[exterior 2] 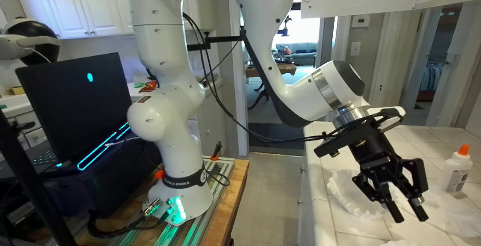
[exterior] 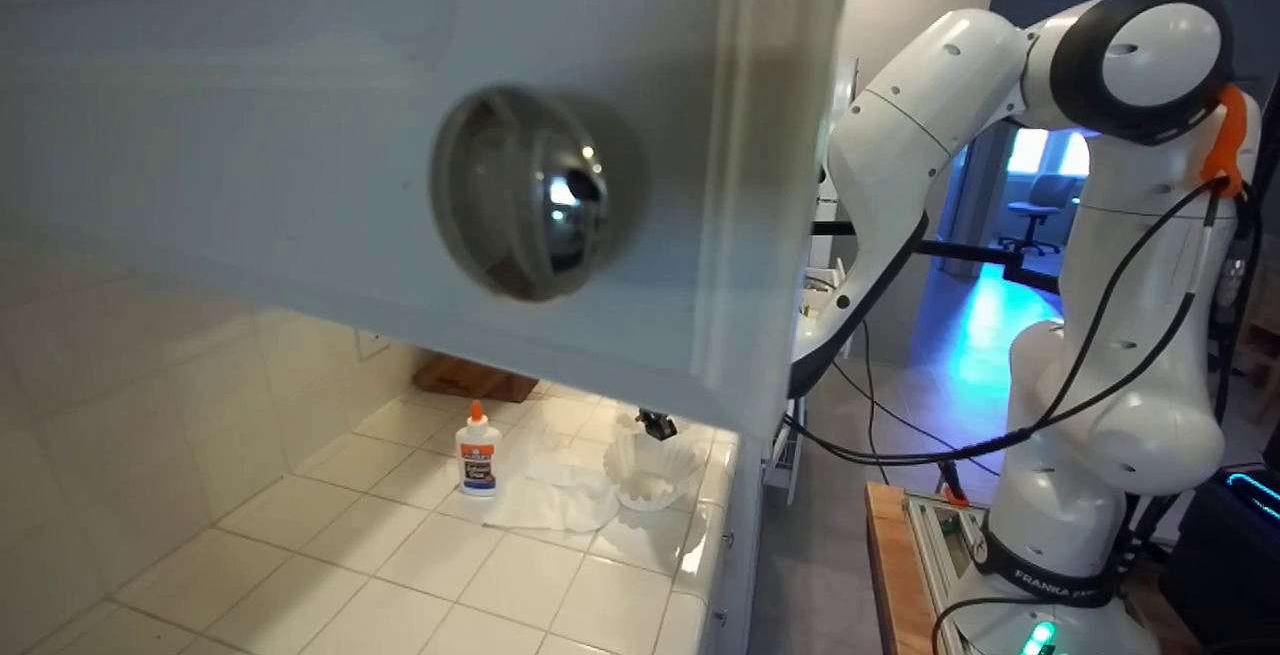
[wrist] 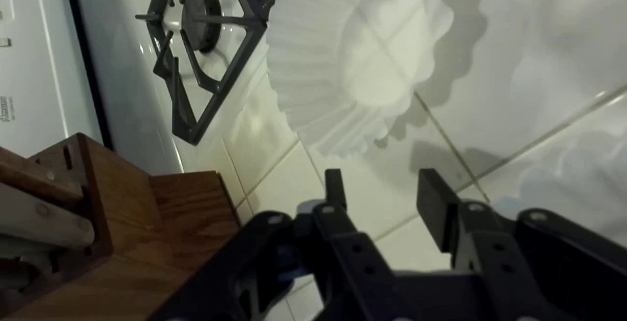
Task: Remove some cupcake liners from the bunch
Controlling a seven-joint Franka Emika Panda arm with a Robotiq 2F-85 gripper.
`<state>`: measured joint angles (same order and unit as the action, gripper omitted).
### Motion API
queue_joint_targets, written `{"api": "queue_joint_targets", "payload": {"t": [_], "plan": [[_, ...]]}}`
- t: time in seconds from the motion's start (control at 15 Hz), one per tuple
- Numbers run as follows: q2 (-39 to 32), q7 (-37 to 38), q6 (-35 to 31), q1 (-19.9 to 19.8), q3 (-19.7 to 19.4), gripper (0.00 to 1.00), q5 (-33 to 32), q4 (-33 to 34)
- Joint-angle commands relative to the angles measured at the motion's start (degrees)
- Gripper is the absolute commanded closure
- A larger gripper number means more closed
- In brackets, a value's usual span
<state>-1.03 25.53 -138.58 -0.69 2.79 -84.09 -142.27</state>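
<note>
The bunch of cupcake liners is a whitish ruffled stack, seen in both exterior views (exterior: 650,475) (exterior 2: 349,193) and, with its round base showing, in the wrist view (wrist: 382,46). Loose, flattened whitish cupcake liners (exterior: 555,495) lie beside it, near the glue bottle. They also show at the right in an exterior view (exterior 2: 464,216) and blurred in the wrist view (wrist: 583,179). My gripper (exterior 2: 411,218) is open with nothing between its fingers (wrist: 379,198), above the counter and beside the bunch. In an exterior view the gripper (exterior: 657,424) is mostly hidden behind the cabinet door.
A white glue bottle with an orange cap (exterior: 478,450) stands beside the loose liners. An open cabinet door with a round knob (exterior: 520,195) hangs over the tiled counter. A stove grate (wrist: 210,66) and a wooden knife block (wrist: 127,228) are close by.
</note>
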Motion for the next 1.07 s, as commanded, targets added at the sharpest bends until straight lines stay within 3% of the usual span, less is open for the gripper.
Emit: {"api": "queue_joint_targets", "payload": {"t": [0.0,0.27,0.47,0.53,0.8,0.87,1.0], "plan": [[8.64,-5.82,-4.28,1.15,-0.30,0.25,8.46,-4.96],[18.37,-16.26,-7.02,2.05,-1.90,0.01,26.36,-10.76],[24.47,-26.21,-10.85,3.71,-4.59,0.00,39.71,-13.99],[25.84,-28.93,-11.29,7.02,-8.01,0.00,44.35,-14.62],[35.01,-36.92,-3.86,19.08,-16.68,0.00,62.39,-14.87],[36.97,-38.12,-1.36,20.24,-16.85,0.00,66.99,-14.23],[40.69,-38.48,5.52,18.84,-13.60,0.00,75.97,-12.59]]}}
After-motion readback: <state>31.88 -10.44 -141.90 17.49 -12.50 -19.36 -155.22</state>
